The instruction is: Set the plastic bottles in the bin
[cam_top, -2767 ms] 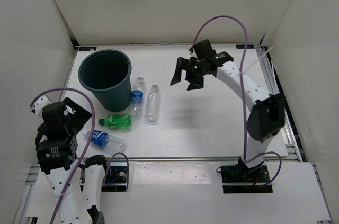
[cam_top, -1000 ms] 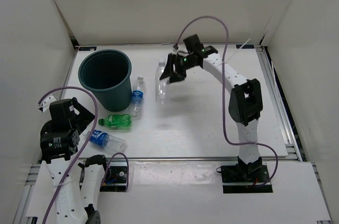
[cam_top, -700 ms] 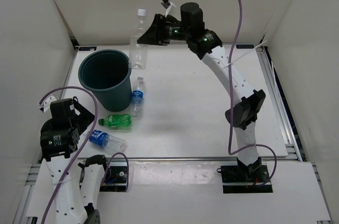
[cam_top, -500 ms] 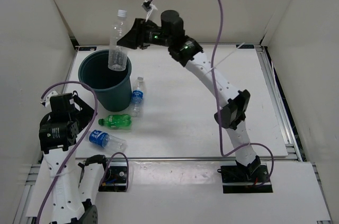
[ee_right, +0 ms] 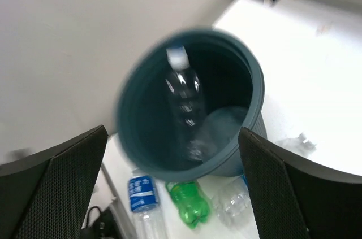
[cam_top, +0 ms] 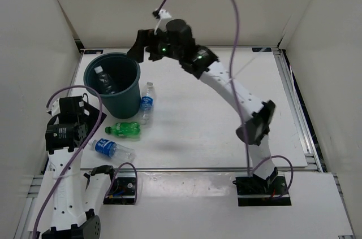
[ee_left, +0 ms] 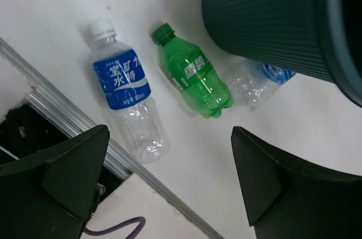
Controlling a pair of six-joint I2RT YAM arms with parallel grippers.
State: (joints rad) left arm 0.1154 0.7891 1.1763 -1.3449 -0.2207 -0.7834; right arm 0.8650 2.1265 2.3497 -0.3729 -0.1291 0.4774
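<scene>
Overhead and wrist views, all onto bin (cam_top: 127, 98)

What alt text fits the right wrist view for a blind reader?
A plain clear bottle with a white cap is inside the dark teal bin, seen from above between the fingers of the open right gripper. Beside the bin, on the table, lie a blue-labelled bottle, a green bottle and another clear bottle.
</scene>
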